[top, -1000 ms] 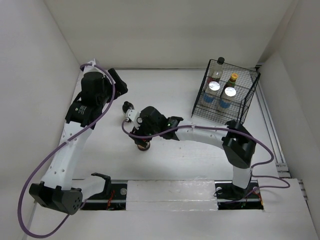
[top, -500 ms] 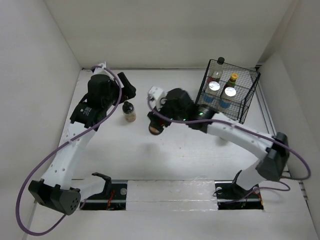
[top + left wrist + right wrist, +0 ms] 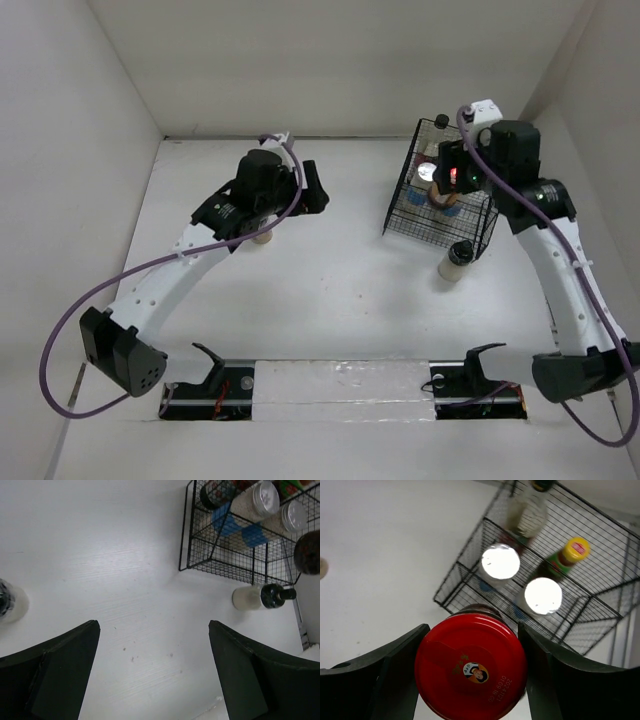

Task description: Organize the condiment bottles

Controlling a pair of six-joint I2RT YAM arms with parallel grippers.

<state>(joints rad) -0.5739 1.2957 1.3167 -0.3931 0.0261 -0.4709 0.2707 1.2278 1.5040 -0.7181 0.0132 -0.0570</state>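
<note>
The right gripper (image 3: 472,645) grips the red-lidded jar (image 3: 470,672) from both sides, above the rack (image 3: 490,215). I think it should go down straight into a free place beside the silver-lidded bottles (image 3: 500,561), touching no wire, and only then let go. The left gripper (image 3: 152,645) hangs wide and empty over the table (image 3: 100,555), and one pale bottle (image 3: 250,597) is outside, just beside the rack.

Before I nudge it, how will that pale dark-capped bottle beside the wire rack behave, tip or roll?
The pale bottle looks tall for its narrow base, so a push near the cap would probably tip it. Its body is round, so once down it would likely roll. The wire rack close beside it might stop it.
</note>
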